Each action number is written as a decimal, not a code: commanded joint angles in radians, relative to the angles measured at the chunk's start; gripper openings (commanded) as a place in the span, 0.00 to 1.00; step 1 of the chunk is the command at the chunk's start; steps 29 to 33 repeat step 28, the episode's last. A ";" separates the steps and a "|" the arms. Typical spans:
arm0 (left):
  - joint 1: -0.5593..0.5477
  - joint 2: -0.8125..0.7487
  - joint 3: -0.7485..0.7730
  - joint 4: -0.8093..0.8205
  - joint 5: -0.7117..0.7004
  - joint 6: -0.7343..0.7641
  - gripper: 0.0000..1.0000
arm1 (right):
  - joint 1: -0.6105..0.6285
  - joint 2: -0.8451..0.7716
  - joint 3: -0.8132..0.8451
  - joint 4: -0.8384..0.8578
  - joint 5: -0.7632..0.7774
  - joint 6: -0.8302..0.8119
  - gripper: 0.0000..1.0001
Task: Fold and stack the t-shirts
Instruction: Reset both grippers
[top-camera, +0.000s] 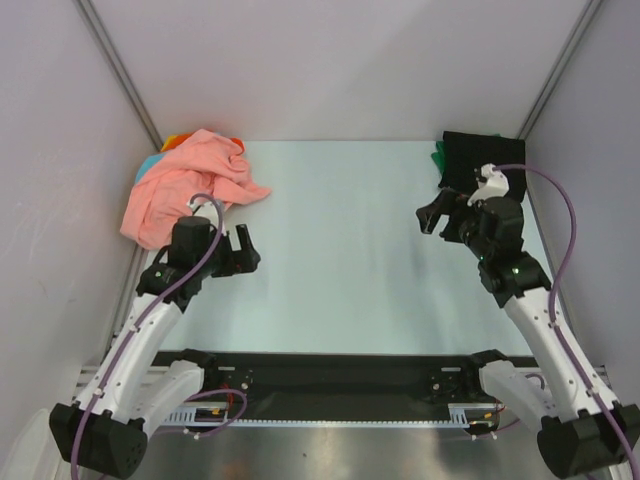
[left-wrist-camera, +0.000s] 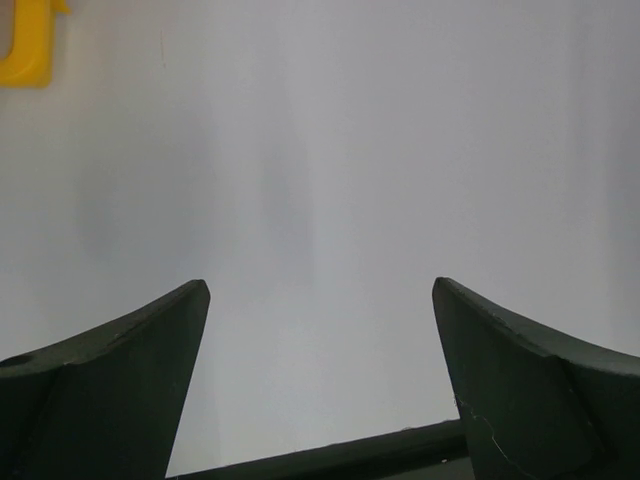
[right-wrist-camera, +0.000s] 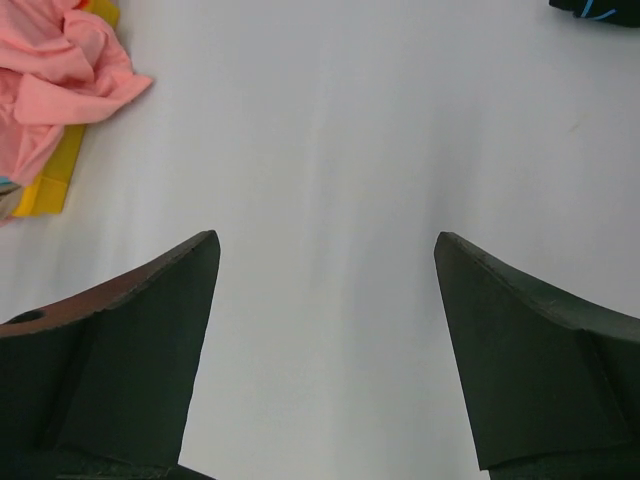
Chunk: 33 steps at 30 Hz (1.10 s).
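Salmon-pink t-shirt (top-camera: 190, 185) crumpled far-left, black t-shirt (top-camera: 470, 152) far-right

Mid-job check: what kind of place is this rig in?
Probably a lab robot workcell: plain panel walls on metal posts enclose a pale tabletop, with a black mounting rail along its near edge.

Bare worktop (top-camera: 340, 230) mid-span, passable. Blocked far left by pink shirt (top-camera: 185, 190), far right by black shirt (top-camera: 466, 152); walls (top-camera: 60, 140) hemming both sides.
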 joint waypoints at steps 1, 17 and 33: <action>-0.005 -0.040 0.001 0.029 0.013 0.021 1.00 | 0.016 -0.091 -0.062 -0.036 0.008 0.061 0.93; -0.005 -0.158 0.004 0.006 -0.133 -0.013 1.00 | 0.193 -0.131 -0.184 0.009 0.037 0.158 0.93; -0.004 -0.273 -0.004 0.010 -0.197 -0.022 1.00 | 0.300 -0.022 -0.211 0.088 0.103 0.147 0.93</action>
